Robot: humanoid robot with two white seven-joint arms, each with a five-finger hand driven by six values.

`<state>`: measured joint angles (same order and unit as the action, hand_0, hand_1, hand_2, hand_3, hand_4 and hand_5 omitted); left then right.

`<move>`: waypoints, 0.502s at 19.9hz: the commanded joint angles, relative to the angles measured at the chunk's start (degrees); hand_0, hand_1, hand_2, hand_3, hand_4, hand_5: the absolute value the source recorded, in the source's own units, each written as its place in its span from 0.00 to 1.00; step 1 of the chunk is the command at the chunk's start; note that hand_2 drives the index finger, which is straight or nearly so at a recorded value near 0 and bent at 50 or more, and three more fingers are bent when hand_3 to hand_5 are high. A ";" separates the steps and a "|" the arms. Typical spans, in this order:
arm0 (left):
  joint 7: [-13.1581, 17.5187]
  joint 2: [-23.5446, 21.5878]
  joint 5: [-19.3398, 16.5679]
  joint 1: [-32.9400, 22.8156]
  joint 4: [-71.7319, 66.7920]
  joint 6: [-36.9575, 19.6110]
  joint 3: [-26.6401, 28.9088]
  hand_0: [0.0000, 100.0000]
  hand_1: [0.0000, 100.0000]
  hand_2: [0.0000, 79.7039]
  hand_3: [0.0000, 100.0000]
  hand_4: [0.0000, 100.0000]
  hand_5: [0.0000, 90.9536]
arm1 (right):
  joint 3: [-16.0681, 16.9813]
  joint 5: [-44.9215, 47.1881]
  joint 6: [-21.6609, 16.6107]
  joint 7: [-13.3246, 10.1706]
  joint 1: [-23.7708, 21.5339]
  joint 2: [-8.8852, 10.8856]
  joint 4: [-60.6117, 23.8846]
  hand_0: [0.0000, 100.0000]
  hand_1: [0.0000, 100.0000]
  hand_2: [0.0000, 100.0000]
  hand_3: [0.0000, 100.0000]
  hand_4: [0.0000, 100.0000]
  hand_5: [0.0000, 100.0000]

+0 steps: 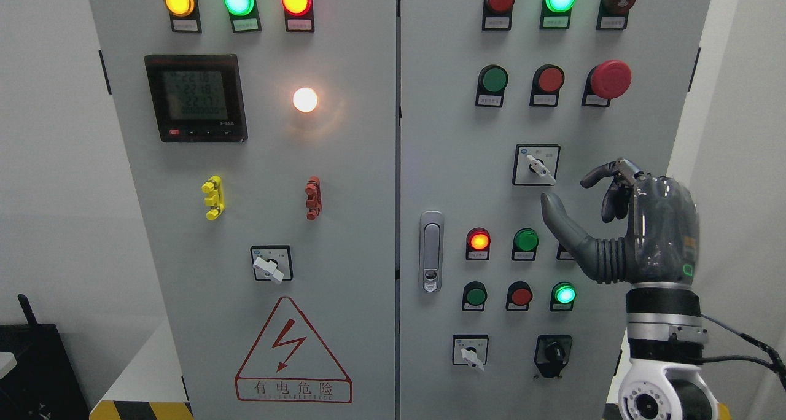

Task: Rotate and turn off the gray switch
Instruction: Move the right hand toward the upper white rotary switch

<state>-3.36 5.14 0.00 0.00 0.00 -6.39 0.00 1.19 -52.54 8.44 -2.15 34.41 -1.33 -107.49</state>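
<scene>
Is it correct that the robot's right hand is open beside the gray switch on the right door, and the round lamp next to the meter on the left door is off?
Not quite. The head view shows the round lamp beside the meter glowing. The right hand is indeed open beside the gray switch.

We see our right hand [620, 223] raised before the cabinet's right door [442, 131]; a rotary switch [536, 164] sits just up-left of it, the door latch [431, 251] farther left.
</scene>
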 commanded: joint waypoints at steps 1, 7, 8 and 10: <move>0.02 -0.04 1.14 0.53 1.41 -0.02 0.44 0.12 0.39 0.00 0.00 0.00 0.00 | -0.14 0.07 0.61 -0.22 1.01 -0.95 2.10 0.06 0.36 0.58 0.98 1.00 1.00; 0.02 0.05 1.14 0.53 1.41 -0.02 0.44 0.12 0.39 0.00 0.00 0.00 0.00 | -0.31 1.21 1.75 -0.22 1.54 -0.86 2.98 0.06 0.36 0.58 0.97 1.00 1.00; 0.02 -0.04 1.14 0.53 1.41 -0.02 0.44 0.12 0.39 0.00 0.00 0.00 0.00 | -0.31 1.21 1.75 -0.22 1.98 -0.86 3.16 0.06 0.36 0.58 0.97 1.00 1.00; 0.02 0.04 1.14 0.53 1.41 -0.02 0.44 0.12 0.39 0.00 0.00 0.00 0.00 | -0.31 1.21 1.75 -0.22 2.86 -0.77 3.77 0.06 0.37 0.57 0.97 0.99 1.00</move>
<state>-3.35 5.14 0.00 0.00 0.00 -6.40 0.00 0.50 -51.61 10.11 -2.38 35.91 -1.86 -105.81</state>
